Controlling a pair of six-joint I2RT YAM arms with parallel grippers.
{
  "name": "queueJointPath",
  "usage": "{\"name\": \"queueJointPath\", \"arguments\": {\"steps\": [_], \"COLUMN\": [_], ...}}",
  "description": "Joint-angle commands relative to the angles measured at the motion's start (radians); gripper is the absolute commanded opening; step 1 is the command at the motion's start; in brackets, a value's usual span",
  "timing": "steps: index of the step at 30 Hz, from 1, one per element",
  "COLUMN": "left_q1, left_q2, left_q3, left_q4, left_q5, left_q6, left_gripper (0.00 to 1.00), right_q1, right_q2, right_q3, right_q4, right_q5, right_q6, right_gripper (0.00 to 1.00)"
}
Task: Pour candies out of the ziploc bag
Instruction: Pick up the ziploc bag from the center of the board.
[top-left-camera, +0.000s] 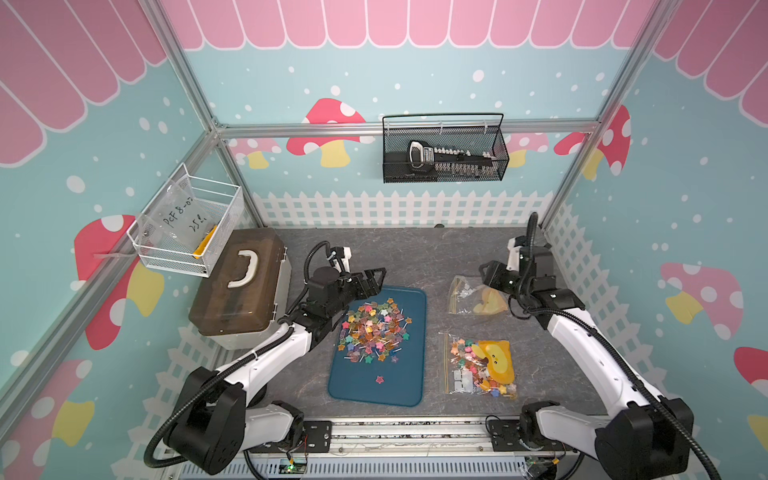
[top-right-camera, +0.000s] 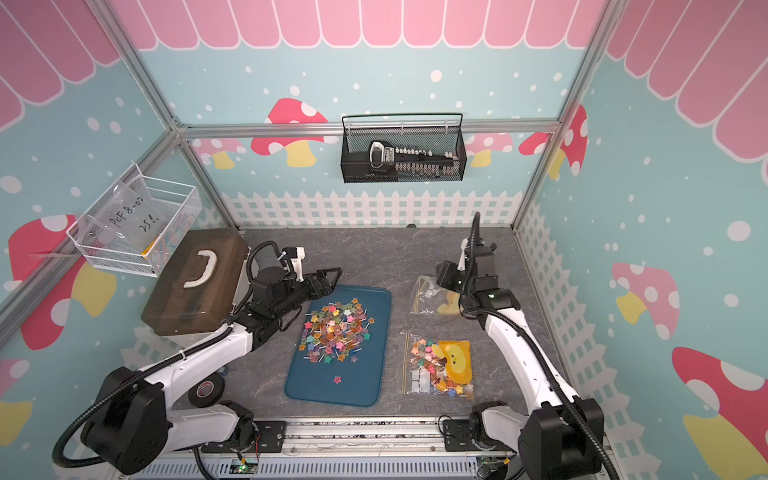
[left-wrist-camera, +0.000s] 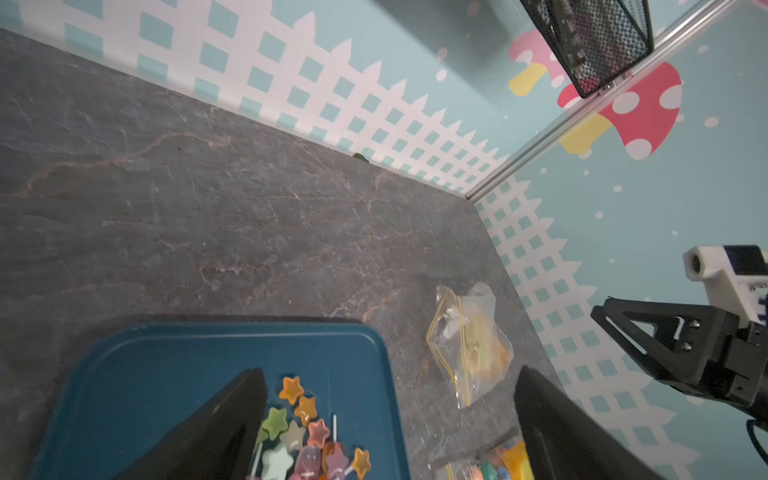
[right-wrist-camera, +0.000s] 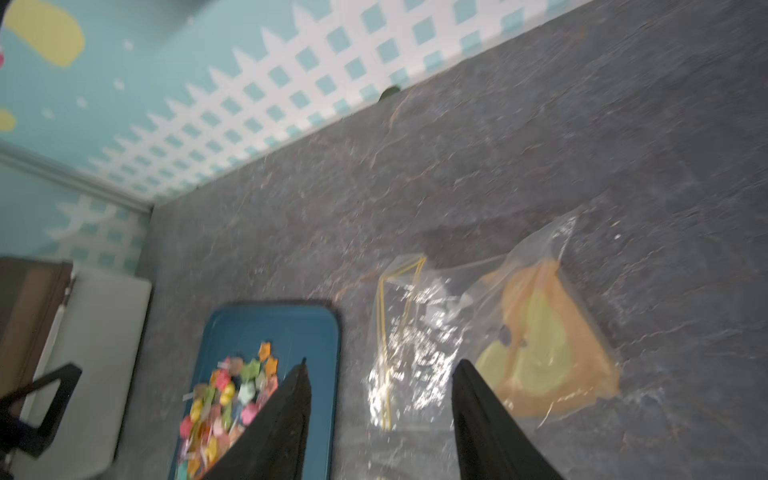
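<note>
The candies (top-left-camera: 376, 332) are lying heaped on the blue tray (top-left-camera: 409, 386), one pink star sitting apart toward the near end. The ziploc bag (top-left-camera: 467, 296) is lying crumpled on the grey table (top-left-camera: 415, 257) right of the tray, a yellow-orange card showing inside. Over it the right gripper (right-wrist-camera: 382, 362) is hovering, jaws partly apart, gripping nothing, arm reaching forward. The left gripper (left-wrist-camera: 388, 374) is hanging over the tray's far left corner, jaws spread wide, empty. A second bag (top-left-camera: 480, 365), candy-filled, is lying nearer.
</note>
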Motion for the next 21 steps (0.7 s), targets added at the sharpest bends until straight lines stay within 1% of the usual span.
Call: {"name": "queueJointPath", "arguments": {"steps": [1, 4, 7, 10, 13, 18, 21], "left_q1": [-0.070, -0.117, -0.129, -0.129, -0.129, -0.129, -0.129], "left_q2": [-0.098, -0.162, -0.217, -0.261, -0.293, -0.338, -0.370], "left_q3": [0.012, -0.002, -0.024, -0.037, -0.048, -0.085, -0.119], "left_q4": [-0.205, -0.326, -0.405, -0.472, -0.501, -0.503, -0.501], "left_q5": [-0.034, -0.090, -0.152, -0.182, -0.202, -0.233, -0.233], "left_q6": [0.096, 0.137, 0.106, 0.081, 0.080, 0.058, 0.048], "left_gripper": [0.97, 0.97, 0.95, 0.95, 0.95, 0.95, 0.95], "right_q1": [0.125, 0.260, 0.367, 0.459, 0.540, 0.644, 0.688], "right_q2": [-0.046, -0.042, -0.022, -0.001, 0.037, 0.106, 0.159], "right_q3": [-0.042, -0.063, -0.073, -0.073, -0.067, -0.061, -0.058], "right_q4": [-0.176, -0.255, -0.327, -0.377, -0.421, -0.468, -0.474], "right_q5": [0.099, 0.159, 0.207, 0.229, 0.245, 0.279, 0.296], "right_q6": [-0.041, -0.028, 0.002, 0.038, 0.079, 0.162, 0.200], "right_gripper": [0.53, 0.52, 0.52, 0.53, 0.55, 0.56, 0.57]}}
